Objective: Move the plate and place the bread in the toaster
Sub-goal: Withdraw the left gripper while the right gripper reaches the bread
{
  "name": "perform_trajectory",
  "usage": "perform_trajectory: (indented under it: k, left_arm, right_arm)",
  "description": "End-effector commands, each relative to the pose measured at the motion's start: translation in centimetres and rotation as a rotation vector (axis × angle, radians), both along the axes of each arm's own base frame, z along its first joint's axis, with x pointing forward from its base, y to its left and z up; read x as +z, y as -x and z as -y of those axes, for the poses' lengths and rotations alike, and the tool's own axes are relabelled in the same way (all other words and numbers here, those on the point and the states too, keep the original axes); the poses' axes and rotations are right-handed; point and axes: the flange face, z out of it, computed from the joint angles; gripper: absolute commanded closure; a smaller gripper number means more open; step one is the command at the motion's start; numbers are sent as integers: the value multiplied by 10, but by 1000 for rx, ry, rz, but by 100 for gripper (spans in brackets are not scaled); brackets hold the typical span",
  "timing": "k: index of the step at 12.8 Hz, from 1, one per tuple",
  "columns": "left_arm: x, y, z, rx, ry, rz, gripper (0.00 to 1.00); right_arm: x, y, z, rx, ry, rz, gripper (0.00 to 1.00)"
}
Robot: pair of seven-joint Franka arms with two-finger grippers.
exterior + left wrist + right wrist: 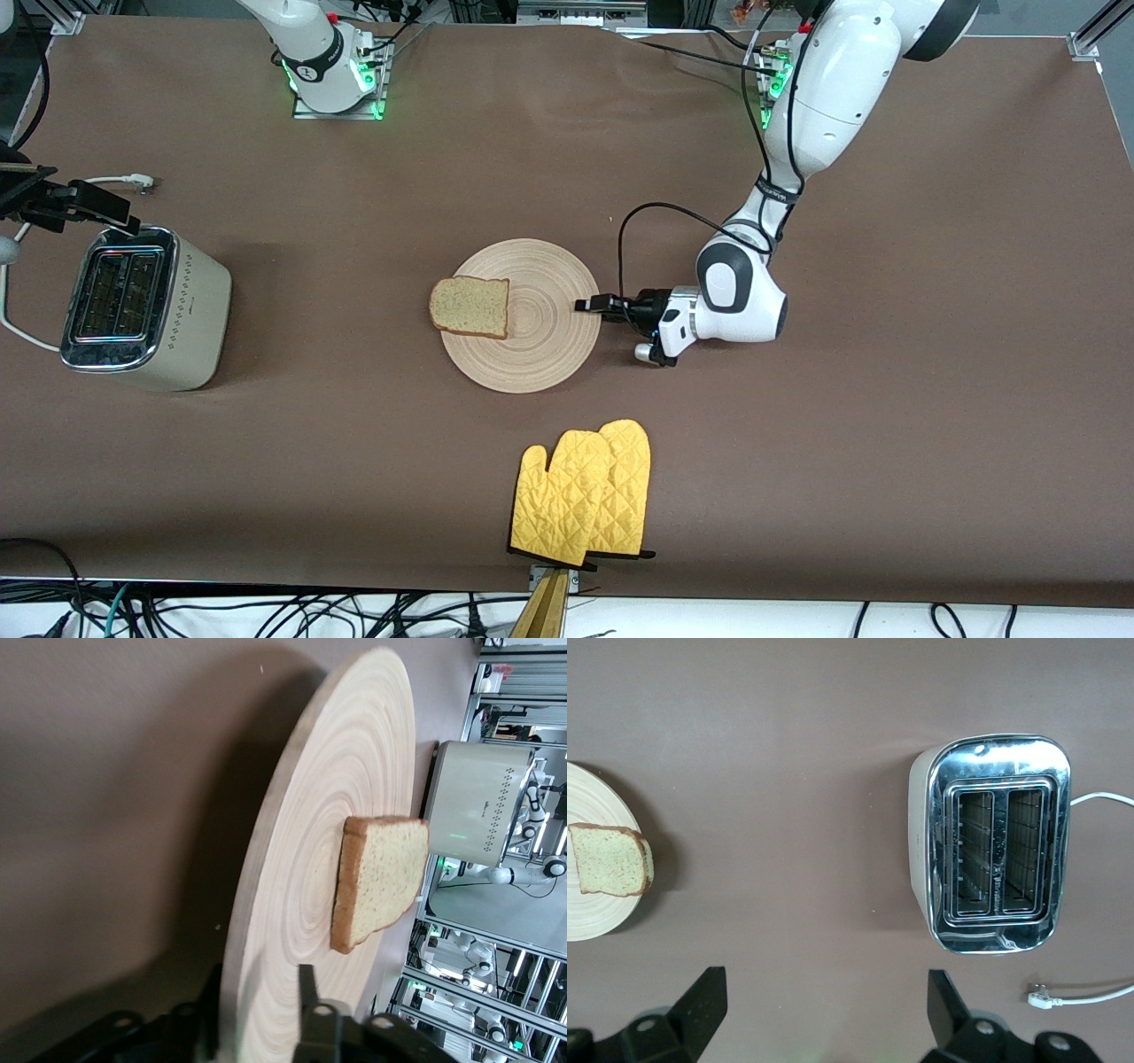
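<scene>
At the plate's [532,346] rim toward the left arm's end of the tabletop [886,443], the left gripper [595,306] lies low and level, its wrist bent so the jaws point sideways along the surface. In its wrist view the rim sits between the two fingers [306,992], one above the wood and one below; I judge the jaws to be part open and still opening, letting go of the plate. The bread [470,307] lies on the plate at the edge away from these jaws, overhanging slightly toward the toaster [142,306].

Letting go of the plate looks to be the step in hand. Next comes a smooth slide or a level lift toward the toaster, slow enough that the slice does not slip off.

Over the tabletop beside the toaster, the right gripper [824,1001] waits with its jaws spread wide and empty, looking straight down on both slots.
</scene>
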Motion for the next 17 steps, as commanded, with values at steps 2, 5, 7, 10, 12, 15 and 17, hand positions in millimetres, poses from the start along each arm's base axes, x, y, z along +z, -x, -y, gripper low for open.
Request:
perform_trajectory:
  k: [2, 5, 7, 10, 12, 15, 17]
  left_arm:
    - [42, -13, -56, 42, 25, 80, 0]
    - [101, -14, -111, 53, -24, 156, 0]
    - [156, -30, -158, -34, -152, 306, 0]
    - [258, -38, -256, 28, -324, 507, 0]
    - [283, -34, -273, 44, -345, 547, 0]
    - [354, -12, -291, -149, -595, 688, 0]
    - [384, 4, -320, -187, -723, 632, 0]
  right_arm:
    - [5, 1, -6, 12, -5, 0, 0]
    - [-3, -2, -16, 22, -7, -16, 0]
    - [-5, -3, -25, 35, -10, -23, 0]
    - [-34, -14, -47, 79, -8, -75, 0]
    - [-61, -24, -75, 101, -54, -110, 0]
    - [-129, -51, -145, 36, -274, -133, 1]
    - [-179, -49, -191, -46, -249, -127, 1]
